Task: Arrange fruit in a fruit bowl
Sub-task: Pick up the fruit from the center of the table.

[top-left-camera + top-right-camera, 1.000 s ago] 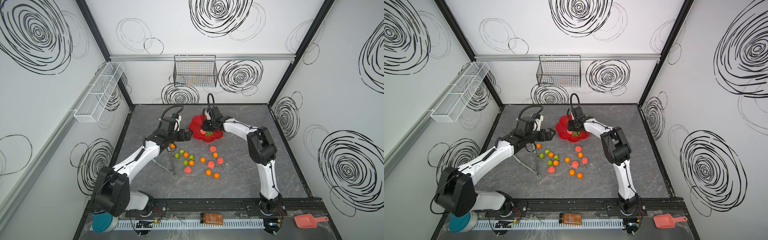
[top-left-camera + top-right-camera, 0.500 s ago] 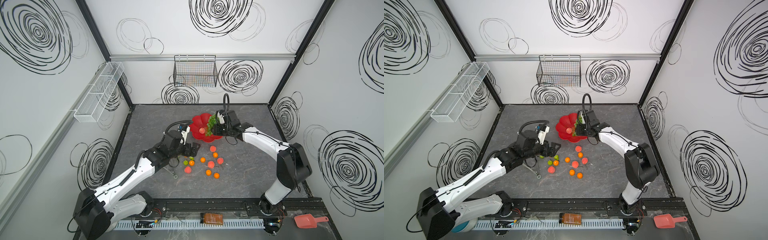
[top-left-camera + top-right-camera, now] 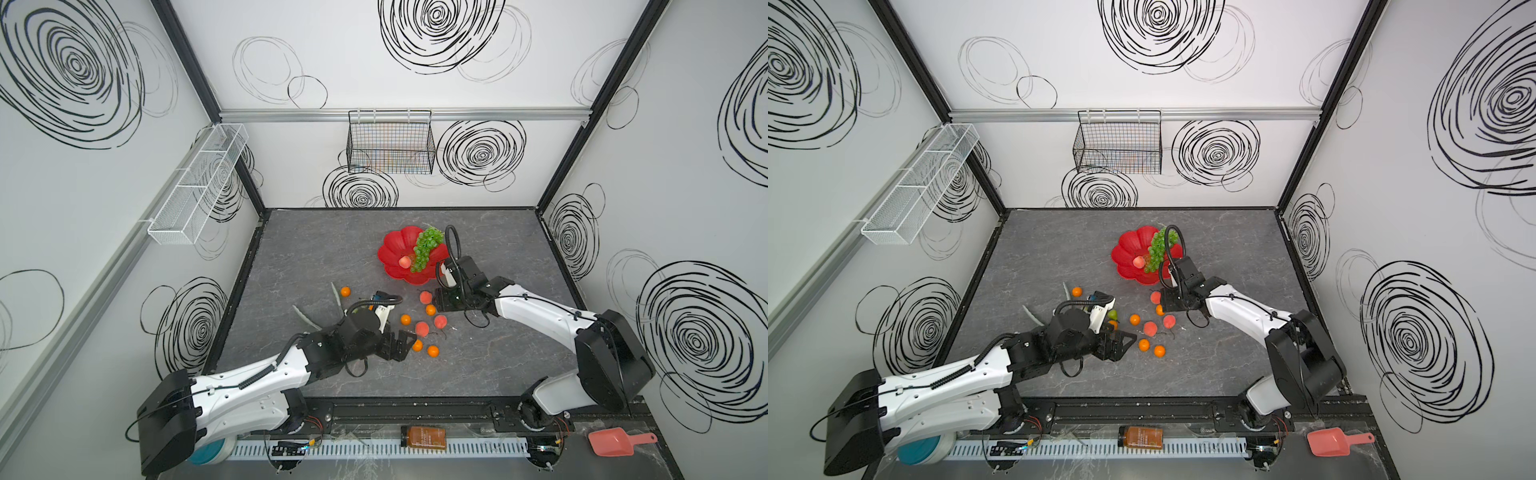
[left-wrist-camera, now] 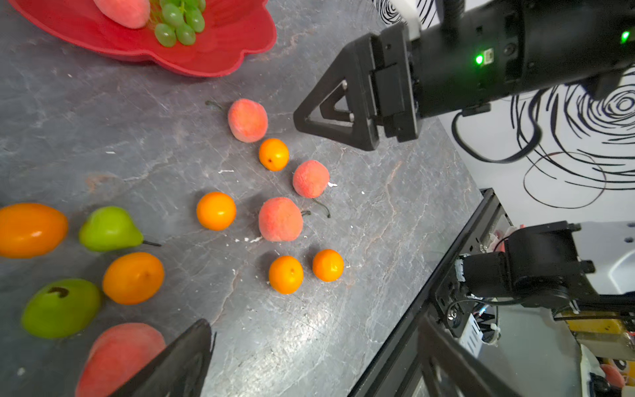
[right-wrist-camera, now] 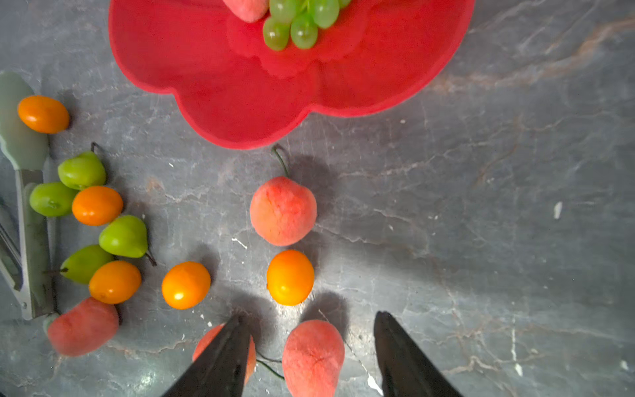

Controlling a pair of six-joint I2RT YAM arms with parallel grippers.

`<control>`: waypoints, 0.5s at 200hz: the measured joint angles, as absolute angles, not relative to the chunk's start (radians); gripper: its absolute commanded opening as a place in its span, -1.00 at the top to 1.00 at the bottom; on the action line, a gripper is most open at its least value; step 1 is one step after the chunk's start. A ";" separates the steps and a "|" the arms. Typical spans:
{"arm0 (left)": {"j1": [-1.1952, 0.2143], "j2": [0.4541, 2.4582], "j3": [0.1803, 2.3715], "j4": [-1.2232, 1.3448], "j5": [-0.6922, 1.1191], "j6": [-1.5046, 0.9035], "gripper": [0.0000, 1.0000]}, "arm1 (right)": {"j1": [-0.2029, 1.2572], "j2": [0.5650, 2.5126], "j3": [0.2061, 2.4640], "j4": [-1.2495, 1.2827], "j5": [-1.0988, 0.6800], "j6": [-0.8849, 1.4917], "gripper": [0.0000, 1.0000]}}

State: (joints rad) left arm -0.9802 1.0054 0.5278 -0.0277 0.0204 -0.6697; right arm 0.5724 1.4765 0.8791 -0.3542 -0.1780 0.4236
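The right tool (image 5: 307,315) stands parted, apparently either side of a peach (image 3: 440,321) at the fruit bowl's (image 3: 395,245) five o'clock; the left tool's (image 3: 401,345) spread cannot be told

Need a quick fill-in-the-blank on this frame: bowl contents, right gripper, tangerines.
1. The fruit bowl holds green grapes and one ____.
2. The right gripper hovers over loose fruit with its jaws ____.
3. The tangerines all lie on the ____, none in the bowl.

Missing words: peach; open; table.
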 measured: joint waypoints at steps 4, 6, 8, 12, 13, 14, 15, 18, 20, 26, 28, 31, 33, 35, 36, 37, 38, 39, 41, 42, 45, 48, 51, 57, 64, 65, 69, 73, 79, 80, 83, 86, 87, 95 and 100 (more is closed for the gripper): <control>-0.991 1.006 0.522 -0.020 0.015 -0.677 -0.92 | 0.576 1.477 0.876 -0.355 -0.174 0.422 -0.36; -0.997 1.006 0.519 -0.018 0.012 -0.682 -0.92 | 0.578 1.477 0.873 -0.356 -0.170 0.422 -0.37; -1.002 1.006 0.516 -0.014 0.010 -0.686 -0.92 | 0.579 1.477 0.871 -0.357 -0.169 0.422 -0.38; -1.011 1.006 0.511 -0.007 0.004 -0.693 -0.92 | 0.582 1.477 0.869 -0.359 -0.166 0.420 -0.39; -1.014 1.006 0.509 -0.005 0.003 -0.695 -0.92 | 0.583 1.477 0.868 -0.360 -0.164 0.420 -0.40; -1.015 1.006 0.508 -0.004 0.002 -0.696 -0.92 | 0.583 1.477 0.867 -0.360 -0.163 0.419 -0.40; -1.018 1.006 0.507 -0.001 0.001 -0.698 -0.92 | 0.583 1.477 0.867 -0.360 -0.163 0.419 -0.40; -1.023 1.006 0.505 0.003 -0.002 -0.701 -0.92 | 0.585 1.477 0.865 -0.362 -0.160 0.418 -0.41; -1.028 1.006 0.502 0.008 -0.004 -0.704 -0.92 | 0.586 1.477 0.865 -0.363 -0.157 0.418 -0.41; -1.039 1.007 0.497 0.016 -0.009 -0.711 -0.92 | 0.589 1.478 0.863 -0.363 -0.151 0.418 -0.41; -1.042 1.007 0.496 0.019 -0.012 -0.714 -0.92 | 0.590 1.478 0.863 -0.363 -0.150 0.418 -0.42; -1.046 1.008 0.495 0.022 -0.014 -0.717 -0.92 | 0.591 1.479 0.863 -0.364 -0.147 0.418 -0.42; -1.048 1.008 0.495 0.024 -0.017 -0.719 -0.92 | 0.591 1.480 0.863 -0.364 -0.146 0.418 -0.42; -1.051 1.009 0.495 0.025 -0.020 -0.721 -0.92 | 0.591 1.481 0.863 -0.363 -0.145 0.418 -0.42; -1.053 1.010 0.495 0.027 -0.021 -0.722 -0.92 | 0.591 1.481 0.863 -0.364 -0.144 0.418 -0.42; -1.054 1.010 0.495 0.027 -0.022 -0.723 -0.92 | 0.591 1.482 0.863 -0.363 -0.143 0.418 -0.42; -1.055 1.011 0.495 0.028 -0.023 -0.723 -0.92 | 0.591 1.482 0.863 -0.363 -0.142 0.418 -0.42; -1.055 1.011 0.495 0.030 -0.024 -0.724 -0.92 | 0.591 1.483 0.863 -0.363 -0.141 0.418 -0.42; -1.057 1.012 0.495 0.032 -0.026 -0.726 -0.92 | 0.592 1.484 0.863 -0.363 -0.138 0.418 -0.42; -1.059 1.012 0.495 0.033 -0.027 -0.727 -0.92 | 0.592 1.485 0.863 -0.363 -0.138 0.418 -0.42; -1.061 1.013 0.495 0.035 -0.030 -0.729 -0.92 | 0.593 1.486 0.863 -0.363 -0.134 0.418 -0.42; -1.063 1.014 0.495 0.038 -0.032 -0.731 -0.92 | 0.594 1.489 0.863 -0.364 -0.131 0.418 -0.42; -1.065 1.015 0.495 0.041 -0.035 -0.733 -0.92 | 0.595 1.491 0.863 -0.364 -0.129 0.418 -0.41; -1.068 1.016 0.495 0.047 -0.040 -0.737 -0.92 | 0.596 1.496 0.863 -0.364 -0.123 0.418 -0.41; -1.069 1.016 0.495 0.054 -0.046 -0.741 -0.92 | 0.597 1.503 0.863 -0.364 -0.116 0.418 -0.40; -1.070 1.016 0.495 0.055 -0.047 -0.742 -0.92 | 0.597 1.504 0.863 -0.364 -0.115 0.418 -0.40; -1.071 1.016 0.495 0.057 -0.049 -0.743 -0.92 | 0.598 1.509 0.863 -0.364 -0.111 0.418 -0.39; -1.071 1.016 0.495 0.060 -0.052 -0.744 -0.92 | 0.598 1.514 0.863 -0.364 -0.107 0.418 -0.39; -1.072 1.016 0.495 0.063 -0.055 -0.746 -0.92 | 0.598 1.522 0.863 -0.365 -0.102 0.419 -0.38; -1.072 1.016 0.495 0.063 -0.055 -0.746 -0.92 | 0.599 1.523 0.863 -0.365 -0.101 0.418 -0.38; -1.072 1.016 0.495 0.064 -0.057 -0.746 -0.92 | 0.599 1.526 0.863 -0.366 -0.099 0.419 -0.37; -1.072 1.016 0.495 0.065 -0.058 -0.746 -0.92 | 0.599 1.530 0.863 -0.366 -0.097 0.419 -0.37; -1.072 1.016 0.495 0.065 -0.059 -0.746 -0.92 | 0.599 1.531 0.863 -0.366 -0.097 0.419 -0.37; -1.072 1.016 0.495 0.067 -0.062 -0.745 -0.92 | 0.602 1.540 0.863 -0.368 -0.093 0.419 -0.36; -1.072 1.016 0.495 0.068 -0.065 -0.745 -0.92 | 0.603 1.544 0.863 -0.369 -0.092 0.419 -0.36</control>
State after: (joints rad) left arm -1.0718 1.0164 0.4950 0.0681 -0.0650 -0.7452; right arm 0.6029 1.5440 0.8631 -0.3691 -0.0917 0.4187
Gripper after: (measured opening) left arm 0.961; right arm 0.683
